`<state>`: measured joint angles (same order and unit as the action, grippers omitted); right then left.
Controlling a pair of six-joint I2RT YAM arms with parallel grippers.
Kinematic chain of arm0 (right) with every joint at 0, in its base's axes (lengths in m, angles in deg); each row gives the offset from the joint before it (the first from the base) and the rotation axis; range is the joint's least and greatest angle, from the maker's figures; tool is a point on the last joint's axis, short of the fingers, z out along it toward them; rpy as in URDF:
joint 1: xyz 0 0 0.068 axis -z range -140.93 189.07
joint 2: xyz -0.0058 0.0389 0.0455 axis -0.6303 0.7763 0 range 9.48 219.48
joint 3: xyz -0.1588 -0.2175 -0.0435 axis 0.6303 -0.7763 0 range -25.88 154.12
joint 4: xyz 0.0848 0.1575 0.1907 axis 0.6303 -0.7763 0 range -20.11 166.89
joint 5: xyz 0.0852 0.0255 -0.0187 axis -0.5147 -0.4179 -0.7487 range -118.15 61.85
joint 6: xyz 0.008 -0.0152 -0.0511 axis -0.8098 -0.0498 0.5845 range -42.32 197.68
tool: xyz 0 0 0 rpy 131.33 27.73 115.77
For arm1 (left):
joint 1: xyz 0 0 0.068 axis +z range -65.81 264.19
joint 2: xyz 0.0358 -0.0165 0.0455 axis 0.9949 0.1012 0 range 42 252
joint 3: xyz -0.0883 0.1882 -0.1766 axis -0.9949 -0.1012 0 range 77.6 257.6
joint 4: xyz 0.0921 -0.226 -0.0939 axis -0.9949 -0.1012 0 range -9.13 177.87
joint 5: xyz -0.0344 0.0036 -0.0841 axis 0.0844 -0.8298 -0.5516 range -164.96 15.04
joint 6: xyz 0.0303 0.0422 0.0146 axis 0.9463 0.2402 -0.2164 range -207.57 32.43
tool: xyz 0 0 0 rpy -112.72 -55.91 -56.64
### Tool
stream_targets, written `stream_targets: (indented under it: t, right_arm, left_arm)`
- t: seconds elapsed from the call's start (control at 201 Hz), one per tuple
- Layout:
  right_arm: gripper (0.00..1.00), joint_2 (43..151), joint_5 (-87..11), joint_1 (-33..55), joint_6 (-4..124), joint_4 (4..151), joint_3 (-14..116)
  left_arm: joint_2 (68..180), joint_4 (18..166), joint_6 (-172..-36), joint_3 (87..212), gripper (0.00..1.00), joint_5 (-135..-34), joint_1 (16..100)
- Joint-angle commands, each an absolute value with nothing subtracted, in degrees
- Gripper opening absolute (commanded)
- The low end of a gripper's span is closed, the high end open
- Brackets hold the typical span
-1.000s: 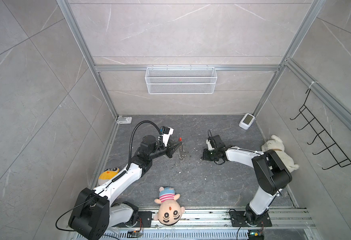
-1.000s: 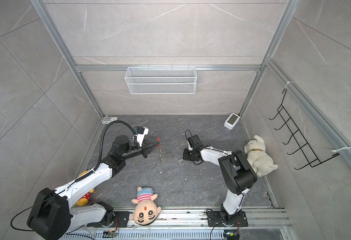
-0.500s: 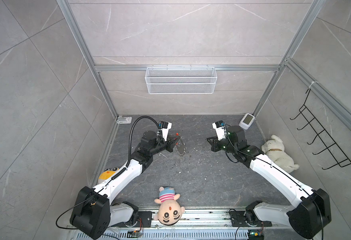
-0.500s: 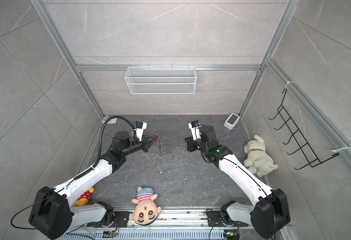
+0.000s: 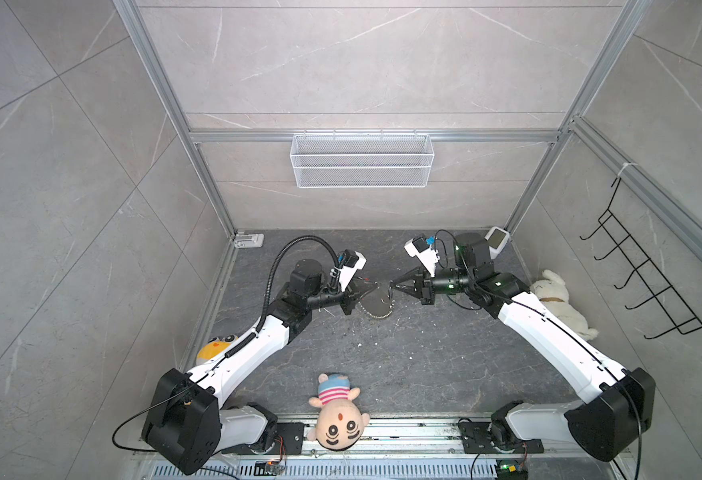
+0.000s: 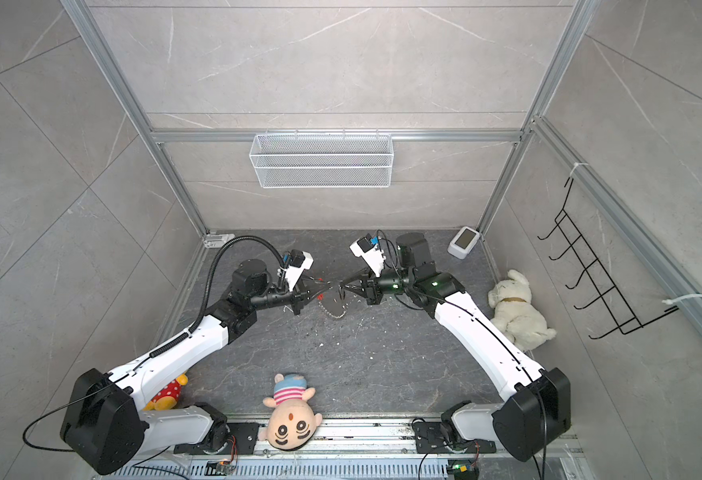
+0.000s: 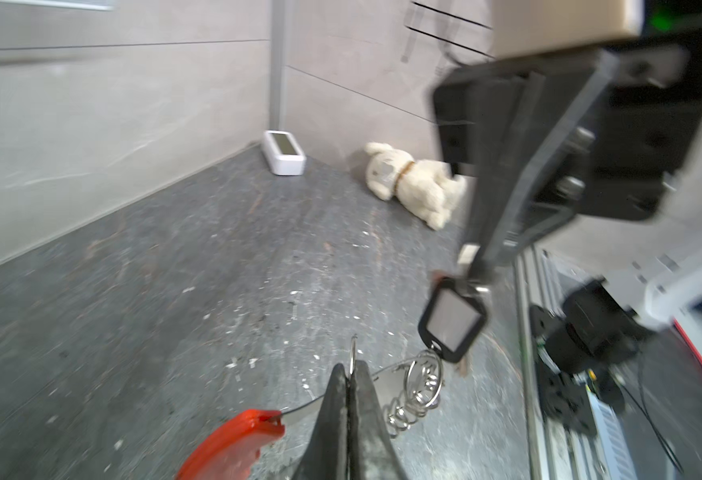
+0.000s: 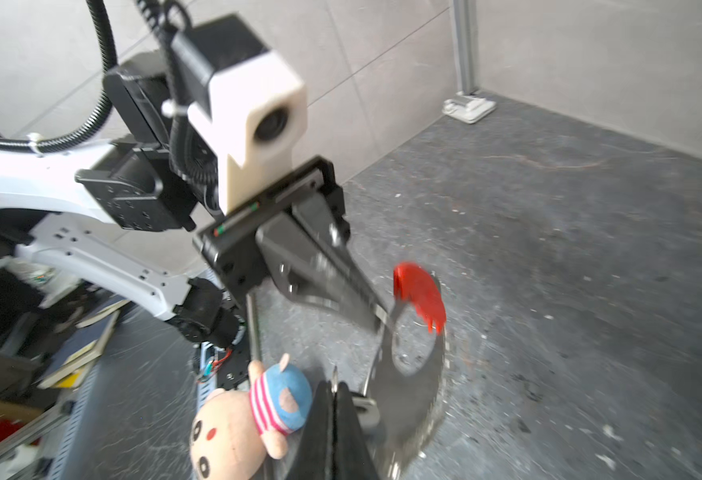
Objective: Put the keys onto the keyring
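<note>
In both top views my two grippers meet tip to tip above the middle of the dark floor. My left gripper (image 5: 359,291) (image 7: 351,374) is shut on the thin metal loop of the keyring (image 5: 378,309) (image 7: 420,386). Its small silver rings and red segment (image 7: 233,440) hang below the jaws. My right gripper (image 5: 393,286) (image 8: 334,384) is shut on the keys (image 7: 453,320), a black-rimmed head dangling from its fingertips. The keys' small ring touches the keyring's silver rings; I cannot tell whether they are linked. In the right wrist view the keyring (image 8: 416,374) is blurred.
A plush doll (image 5: 339,415) in striped clothes lies at the front rail. A white plush dog (image 5: 561,303) lies by the right wall, a yellow plush (image 5: 216,345) under the left arm. A white device (image 5: 497,239) sits in the back right corner. A wire basket (image 5: 362,160) and a black hook rack (image 5: 653,282) hang on the walls.
The right arm has unfolded and stretched out, and its gripper has come up and leftward to meet the left gripper. The left gripper has stayed nearly in place with the keyring.
</note>
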<state>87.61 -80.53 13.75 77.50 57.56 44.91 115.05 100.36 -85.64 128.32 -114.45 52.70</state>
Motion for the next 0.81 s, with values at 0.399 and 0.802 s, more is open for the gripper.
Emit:
stream_targets:
  t: [0.399, 0.802]
  right_arm:
    - [0.0, 91.1, -88.0, 13.8, 78.5, 54.4, 47.1]
    - [0.0, 92.5, -89.2, 13.7, 76.6, 56.4, 46.6]
  left_arm:
    - [109.8, 106.0, -71.3, 125.1, 0.0, -118.2, 51.8]
    - [110.1, 107.1, -72.1, 125.9, 0.0, -118.6, 51.8]
